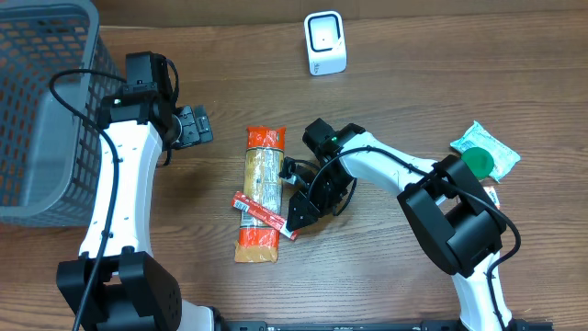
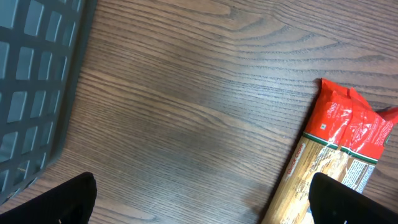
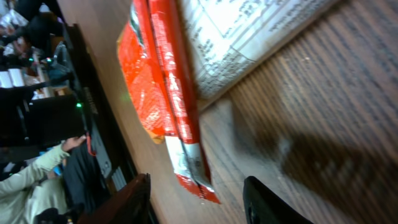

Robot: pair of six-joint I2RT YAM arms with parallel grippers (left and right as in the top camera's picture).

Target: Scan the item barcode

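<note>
Stick packet (image 1: 265, 215), seemingly light, thin and slippery, lies across the spaghetti pack (image 1: 262, 175) mid-table. The right gripper (image 3: 196, 188) straddles its free end, fingers apart, probably the best hold. The left gripper (image 1: 195, 124) gapes empty.

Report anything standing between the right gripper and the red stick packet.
Nothing visible does. The right gripper stands open at the end of the red stick packet, which lies across the pasta bag.
</note>
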